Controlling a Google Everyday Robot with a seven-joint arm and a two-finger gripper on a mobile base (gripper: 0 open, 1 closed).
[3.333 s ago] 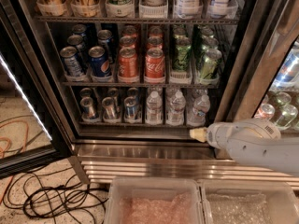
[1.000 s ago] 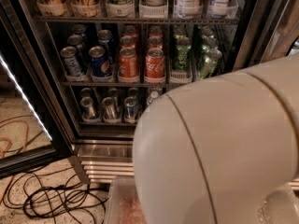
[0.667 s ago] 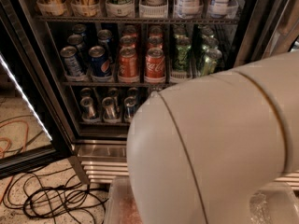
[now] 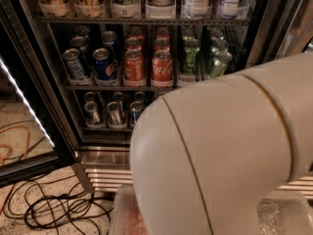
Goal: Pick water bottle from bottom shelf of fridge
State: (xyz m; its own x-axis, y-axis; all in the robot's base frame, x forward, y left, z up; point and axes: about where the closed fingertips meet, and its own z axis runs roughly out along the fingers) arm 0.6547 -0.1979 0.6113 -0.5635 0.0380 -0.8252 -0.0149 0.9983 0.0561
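Note:
The fridge (image 4: 58, 111) stands open before me, dark inside, with racks of cans. On the bottom shelf (image 4: 105, 128) I see only slim silver cans (image 4: 113, 113) at its left end. The water bottle is hidden behind my large white arm (image 4: 225, 155), which fills the right and lower part of the camera view and covers the right part of that shelf. My gripper is out of view, hidden beyond the arm.
The rack above holds Pepsi cans (image 4: 102, 62), an orange can (image 4: 133, 65), a Coke can (image 4: 161, 65) and green cans (image 4: 190, 55). The open door's lit edge (image 4: 24, 106) is at left. Black cables (image 4: 54, 209) lie on the floor. A ribbed grille (image 4: 105, 173) runs along the base.
My arm has swung across the view and now hides the water bottles and gripper that showed earlier. In the last second its bulk has shifted a little to the left.

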